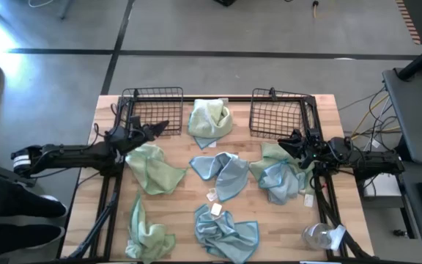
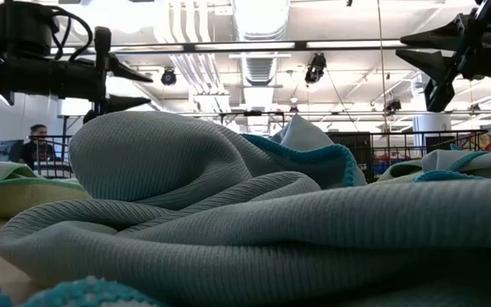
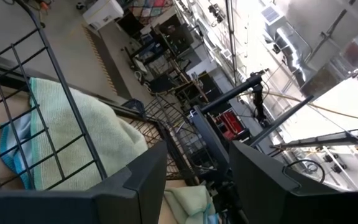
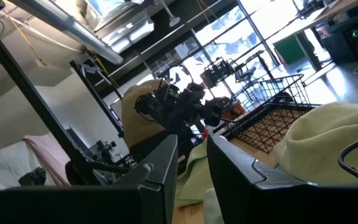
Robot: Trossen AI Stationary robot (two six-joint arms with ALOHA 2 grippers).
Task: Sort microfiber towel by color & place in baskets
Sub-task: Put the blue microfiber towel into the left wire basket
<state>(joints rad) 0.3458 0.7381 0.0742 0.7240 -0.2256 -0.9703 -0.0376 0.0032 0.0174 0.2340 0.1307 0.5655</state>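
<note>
A: How do the towels look?

B: They are small soft cloths with a fine ribbed weave, all crumpled, spread over the wooden desk [image 1: 108, 110]. Taking the desk as a clock face seen from above: a pale green towel [image 1: 209, 119] is bunched at twelve between the two baskets, another green one [image 1: 152, 169] lies at nine, and a third [image 1: 149, 236] at seven. A light blue towel [image 1: 222, 174] sits at the centre, a second blue one [image 1: 226, 231] at six with a small white tag [image 1: 216, 210] on it, and a mixed green-and-blue heap [image 1: 280, 176] at three.

A: And the baskets?

B: Two black wire-grid rectangles, the left basket [image 1: 152, 108] at eleven and the right basket [image 1: 278, 111] at one. No towel shows inside either.

A: The tools?

B: The left tool [image 1: 158, 129] hangs at ten, just at the left basket's near edge, its fingers narrowly parted and holding nothing. The right tool [image 1: 290, 141] hovers at two over the mixed heap, also slightly parted and bare.

A: Anything else?

B: A crinkled clear plastic wrapper [image 1: 321, 236] lies at five.
</note>
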